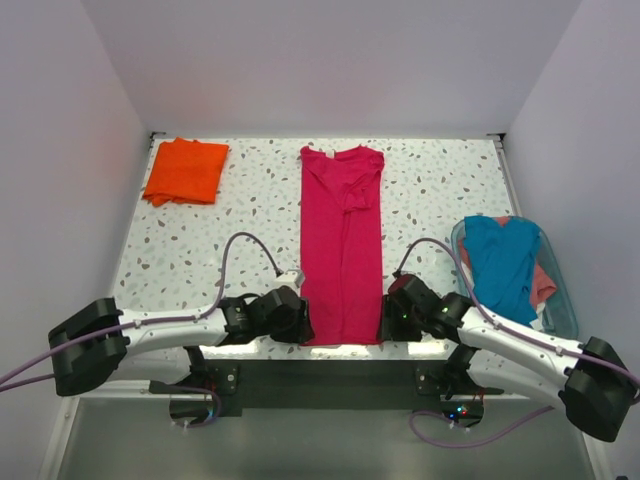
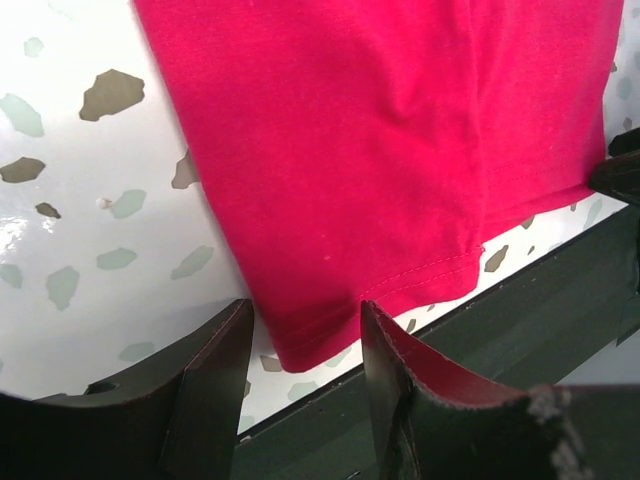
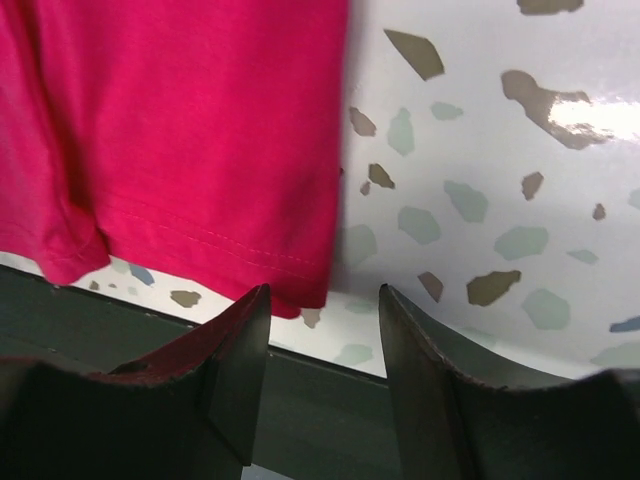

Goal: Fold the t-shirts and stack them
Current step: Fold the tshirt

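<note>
Magenta-red t-shirt [image 1: 342, 250] is lying flat in the middle of the speckled table [image 1: 250, 205] as a long narrow strip, running 12 to 6 o'clock, hem at the near edge. Left gripper [image 2: 305, 318] is sitting at the hem's 7 o'clock corner, right gripper [image 3: 322, 300] at its 5 o'clock corner. Both jaws are standing apart, a cloth corner at the mouth of each gap (not pinched). Folded orange t-shirt [image 1: 186, 171] is resting at 10 o'clock. At 4 o'clock, teal t-shirt [image 1: 500, 262] is draping over a salmon-pink t-shirt [image 1: 543, 283] in the blue-rimmed tub [image 1: 570, 315].

Speckled table [image 1: 250, 200]: magenta-red t-shirt [image 1: 342, 250] flat, laid lengthwise; folded orange t-shirt [image 1: 186, 170] far left of it; clear blue-rimmed tub [image 1: 563, 295] right of it
</note>
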`<action>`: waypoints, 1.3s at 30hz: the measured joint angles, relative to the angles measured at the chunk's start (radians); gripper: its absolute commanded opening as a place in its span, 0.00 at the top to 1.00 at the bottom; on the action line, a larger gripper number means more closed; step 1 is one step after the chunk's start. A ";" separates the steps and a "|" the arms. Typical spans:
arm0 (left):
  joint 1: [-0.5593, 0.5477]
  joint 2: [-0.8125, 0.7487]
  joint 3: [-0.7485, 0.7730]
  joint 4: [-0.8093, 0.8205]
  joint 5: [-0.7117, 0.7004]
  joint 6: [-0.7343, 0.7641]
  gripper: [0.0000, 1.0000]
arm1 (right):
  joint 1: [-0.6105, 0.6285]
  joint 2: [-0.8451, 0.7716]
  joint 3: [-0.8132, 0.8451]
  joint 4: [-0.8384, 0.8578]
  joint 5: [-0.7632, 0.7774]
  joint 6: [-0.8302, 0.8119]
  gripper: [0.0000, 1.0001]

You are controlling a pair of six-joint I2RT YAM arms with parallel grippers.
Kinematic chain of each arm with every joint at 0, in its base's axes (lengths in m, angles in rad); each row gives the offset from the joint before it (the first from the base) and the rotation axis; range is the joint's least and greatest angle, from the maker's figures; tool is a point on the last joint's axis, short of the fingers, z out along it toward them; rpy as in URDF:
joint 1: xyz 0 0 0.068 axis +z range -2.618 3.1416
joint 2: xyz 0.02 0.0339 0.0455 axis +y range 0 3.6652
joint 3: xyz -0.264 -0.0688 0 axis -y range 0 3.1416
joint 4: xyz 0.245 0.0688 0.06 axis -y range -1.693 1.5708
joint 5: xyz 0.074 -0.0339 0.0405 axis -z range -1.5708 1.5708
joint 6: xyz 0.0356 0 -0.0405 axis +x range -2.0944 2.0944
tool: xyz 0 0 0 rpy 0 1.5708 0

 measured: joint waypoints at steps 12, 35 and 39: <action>-0.016 0.053 -0.006 0.058 0.001 -0.023 0.98 | 0.009 0.024 -0.031 0.097 -0.012 0.047 0.92; -0.089 -0.050 0.137 -0.211 -0.126 0.001 1.00 | 0.131 -0.069 0.158 -0.157 0.167 0.005 1.00; -0.001 0.006 0.231 -0.183 -0.175 0.052 1.00 | 0.118 0.072 0.293 -0.148 0.285 -0.053 1.00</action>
